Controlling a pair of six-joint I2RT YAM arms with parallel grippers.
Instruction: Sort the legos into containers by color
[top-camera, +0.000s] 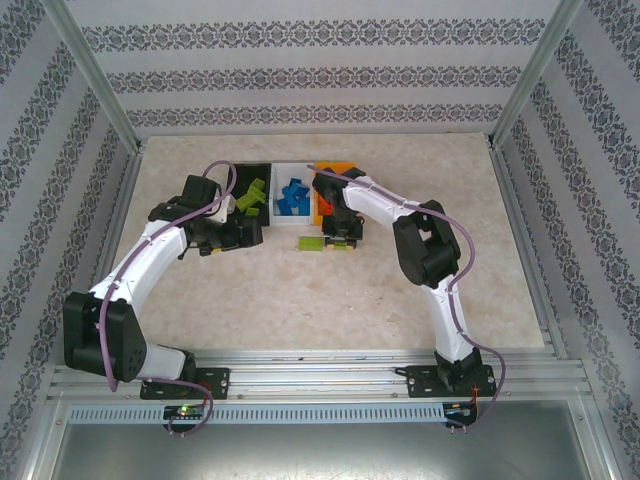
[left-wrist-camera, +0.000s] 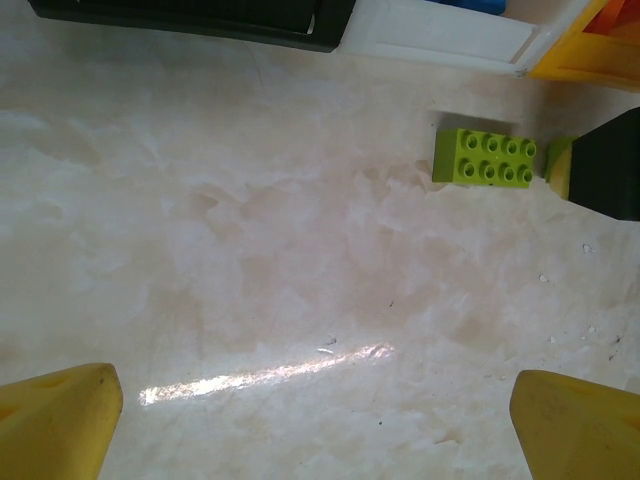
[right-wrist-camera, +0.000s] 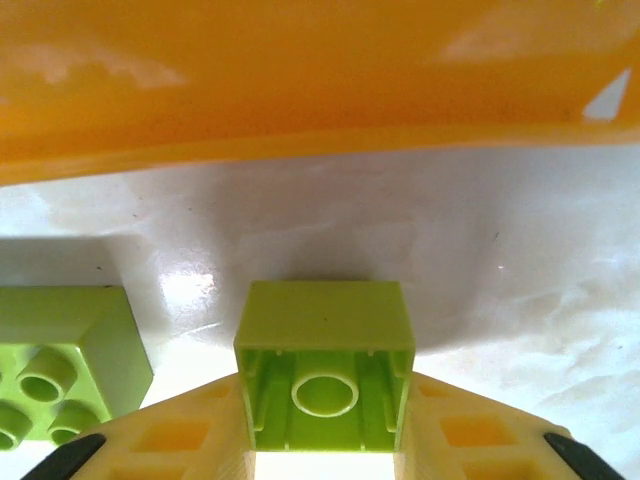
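My right gripper is shut on a small lime green lego, whose hollow underside faces the camera, just in front of the orange container. A longer lime green lego lies on the table to its left, and this long lego also shows from above, as does the right gripper. My left gripper hangs open over bare table, well short of the same long lego. The black container holds lime green legos and the white container holds blue ones. The orange container is partly hidden by the right arm.
The three containers stand side by side at the back middle of the marble-patterned table. The left gripper sits just in front of the black container. Patterned walls and metal posts close in the table on three sides.
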